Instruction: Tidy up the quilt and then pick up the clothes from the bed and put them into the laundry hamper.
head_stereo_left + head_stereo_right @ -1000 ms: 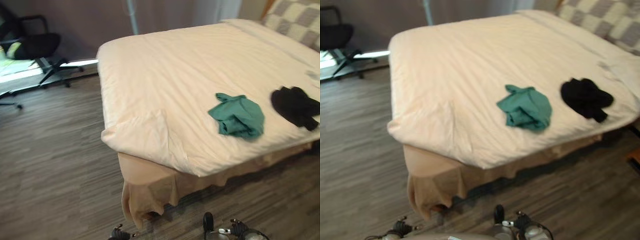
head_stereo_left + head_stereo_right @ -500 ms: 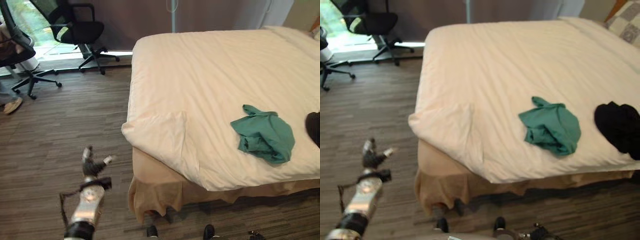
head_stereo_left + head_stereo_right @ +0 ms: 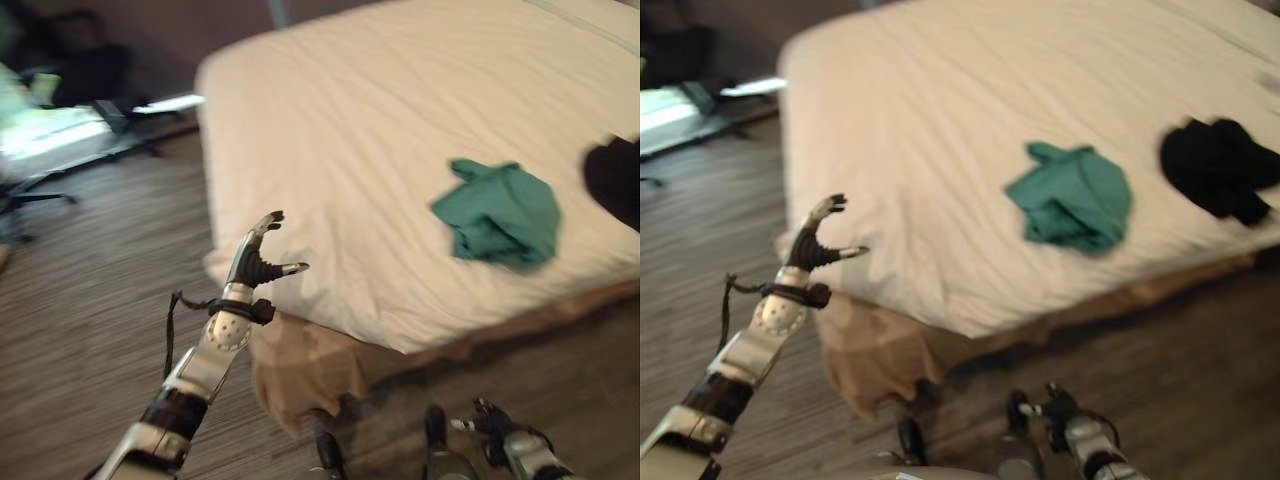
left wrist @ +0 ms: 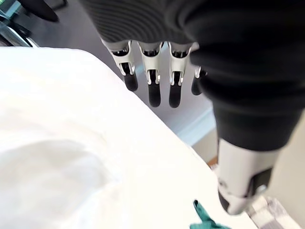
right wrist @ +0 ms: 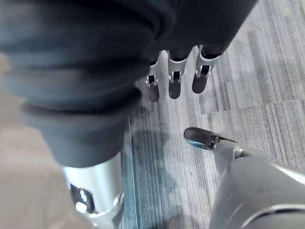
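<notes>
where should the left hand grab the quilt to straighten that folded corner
Grip the folded-back flap at the quilt's near corner, where a doubled edge gives the fingers something to pinch. Probably come from the floor side at the bed's foot: the open left hand hovers right beside it.

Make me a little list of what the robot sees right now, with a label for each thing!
left hand: raised, open and empty, in front of the quilt's near corner
right hand: low over the floor, open and empty
quilt: cream, spread over the bed, with a small fold at the near corner
green garment: crumpled on the quilt near the bed's edge
black garment: bunched on the quilt beside the green one
floor: dark wood planks
</notes>
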{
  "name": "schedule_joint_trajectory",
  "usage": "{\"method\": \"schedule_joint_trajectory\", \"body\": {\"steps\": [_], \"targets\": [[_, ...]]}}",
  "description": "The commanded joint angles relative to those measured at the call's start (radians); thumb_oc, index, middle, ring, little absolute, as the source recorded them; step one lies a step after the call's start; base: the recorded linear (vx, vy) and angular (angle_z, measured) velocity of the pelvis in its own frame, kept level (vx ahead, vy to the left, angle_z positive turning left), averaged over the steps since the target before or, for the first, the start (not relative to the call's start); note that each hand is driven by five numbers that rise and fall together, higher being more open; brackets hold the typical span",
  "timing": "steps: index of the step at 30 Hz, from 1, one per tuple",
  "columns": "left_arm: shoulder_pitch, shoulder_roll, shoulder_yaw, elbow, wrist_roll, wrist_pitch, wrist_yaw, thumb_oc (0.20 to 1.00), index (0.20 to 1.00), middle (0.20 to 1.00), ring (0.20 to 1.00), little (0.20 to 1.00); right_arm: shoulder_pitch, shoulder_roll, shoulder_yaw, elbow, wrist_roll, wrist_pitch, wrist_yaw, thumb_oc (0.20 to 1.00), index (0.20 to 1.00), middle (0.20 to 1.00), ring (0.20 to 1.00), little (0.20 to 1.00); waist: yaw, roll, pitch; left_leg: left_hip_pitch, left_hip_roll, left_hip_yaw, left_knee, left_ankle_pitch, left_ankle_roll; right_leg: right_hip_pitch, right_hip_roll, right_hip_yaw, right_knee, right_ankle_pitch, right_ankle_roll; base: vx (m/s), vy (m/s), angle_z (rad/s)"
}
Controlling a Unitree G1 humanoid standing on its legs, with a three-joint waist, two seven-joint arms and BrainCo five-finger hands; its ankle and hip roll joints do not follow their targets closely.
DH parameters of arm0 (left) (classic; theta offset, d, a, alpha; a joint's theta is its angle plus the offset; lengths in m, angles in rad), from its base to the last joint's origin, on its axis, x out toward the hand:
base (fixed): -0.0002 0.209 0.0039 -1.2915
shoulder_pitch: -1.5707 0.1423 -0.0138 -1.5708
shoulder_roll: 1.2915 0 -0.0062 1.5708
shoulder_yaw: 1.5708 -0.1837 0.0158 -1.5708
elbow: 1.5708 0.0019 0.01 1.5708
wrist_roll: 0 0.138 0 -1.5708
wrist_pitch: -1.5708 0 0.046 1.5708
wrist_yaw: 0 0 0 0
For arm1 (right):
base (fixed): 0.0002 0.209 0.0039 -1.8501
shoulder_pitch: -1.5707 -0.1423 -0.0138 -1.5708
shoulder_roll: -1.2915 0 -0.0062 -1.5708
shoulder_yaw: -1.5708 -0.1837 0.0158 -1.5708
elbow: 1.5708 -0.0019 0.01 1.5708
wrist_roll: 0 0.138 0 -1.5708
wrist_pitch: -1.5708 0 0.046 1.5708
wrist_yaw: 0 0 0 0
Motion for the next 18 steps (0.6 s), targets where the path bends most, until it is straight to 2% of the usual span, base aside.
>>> {"method": "schedule_joint_trajectory", "body": {"steps": [1,6,8,9,10,12,13,14,16,18], "targets": [[-0.101,0.048,0.024,0.015,0.147,0.019,0.034,1.000,1.000,1.000,1.000,1.000,0.021,-0.008,0.028,0.034,-0.029,0.011,-0.034,1.000,1.000,1.000,1.000,1.000,0.021,-0.030,0.058,0.092,0.046,-0.037,-0.003,-0.059,-0.039,0.034,-0.067,-0.024,0.001,-0.074,0.069,-0.03,0.006,-0.11],[-0.150,0.049,-0.022,0.106,0.268,0.078,0.061,1.000,1.000,1.000,1.000,1.000,0.027,-0.009,0.031,0.028,-0.043,0.012,-0.049,1.000,1.000,1.000,1.000,1.000,0.007,-0.037,0.076,0.080,0.044,-0.028,0.001,-0.058,-0.040,0.015,-0.069,-0.015,0.004,-0.066,0.068,-0.05,0.002,-0.09],[-0.188,0.066,-0.047,0.198,0.370,0.140,0.093,1.000,1.000,1.000,1.000,1.000,0.021,-0.014,0.036,0.023,-0.044,0.012,-0.059,1.000,1.000,1.000,1.000,1.000,0.002,-0.047,0.097,0.060,0.044,-0.028,0.016,-0.059,-0.041,-0.002,-0.070,-0.011,0.012,-0.061,0.066,-0.08,-0.005,-0.06],[-0.191,0.065,-0.049,0.202,0.371,0.140,0.095,1.000,1.000,1.000,1.000,1.000,0.020,-0.013,0.035,0.023,-0.044,0.012,-0.059,1.000,1.000,1.000,1.000,1.000,0.003,-0.048,0.098,0.059,0.044,-0.028,0.018,-0.059,-0.041,-0.002,-0.070,-0.011,0.012,-0.061,0.066,-0.09,-0.006,-0.02],[-0.204,0.079,-0.057,0.267,0.428,0.186,0.105,1.000,1.000,1.000,1.000,1.000,0.015,-0.012,0.041,0.016,-0.044,0.013,-0.064,1.000,1.000,1.000,1.000,1.000,0.002,-0.054,0.111,0.042,0.045,-0.028,0.039,-0.064,-0.042,-0.014,-0.073,-0.011,0.024,-0.059,0.063,-0.09,-0.002,-0.01],[-0.202,0.100,-0.066,0.346,0.475,0.221,0.107,1.000,1.000,1.000,1.000,1.000,0.011,-0.014,0.048,0.011,-0.044,0.011,-0.063,1.000,1.000,1.000,1.000,1.000,0.005,-0.061,0.122,0.030,0.048,-0.032,0.059,-0.068,-0.042,-0.021,-0.076,-0.011,0.035,-0.060,0.059,-0.09,-0.010,-0.01],[-0.202,0.104,-0.071,0.405,0.481,0.230,0.109,0.395,0.395,0.395,0.395,0.395,0.004,-0.017,0.053,0.012,-0.042,0.013,-0.064,1.000,1.000,1.000,1.000,1.000,0.006,-0.062,0.130,0.028,0.051,-0.034,0.072,-0.075,-0.044,-0.019,-0.077,-0.011,0.043,-0.065,0.057,-0.07,-0.013,0.00],[-0.205,0.113,-0.082,0.446,0.487,0.235,0.105,0.200,0.200,0.200,0.200,0.200,0.002,-0.020,0.056,0.012,-0.040,0.011,-0.064,1.000,1.000,1.000,1.000,1.000,0.006,-0.065,0.130,0.021,0.050,-0.036,0.079,-0.073,-0.043,-0.024,-0.079,-0.010,0.046,-0.062,0.056,-0.05,-0.011,0.02],[-0.157,0.130,-0.102,0.580,0.472,0.229,0.084,0.200,0.200,0.200,0.200,0.200,-0.003,-0.027,0.054,0.020,-0.021,0.009,-0.066,1.000,1.000,1.000,1.000,1.000,0.008,-0.068,0.131,0.022,0.053,-0.037,0.096,-0.079,-0.044,-0.017,-0.081,-0.012,0.055,-0.065,0.053,0.00,0.000,0.00],[-0.098,0.106,-0.091,0.642,0.430,0.216,0.075,0.200,0.200,0.200,0.200,0.200,-0.014,-0.024,0.038,0.030,0.006,0.011,-0.073,1.000,1.000,1.000,1.000,1.000,0.012,-0.066,0.129,0.038,0.053,-0.037,0.096,-0.086,-0.043,0.000,-0.078,-0.013,0.055,-0.070,0.052,0.04,0.030,0.00]]}}
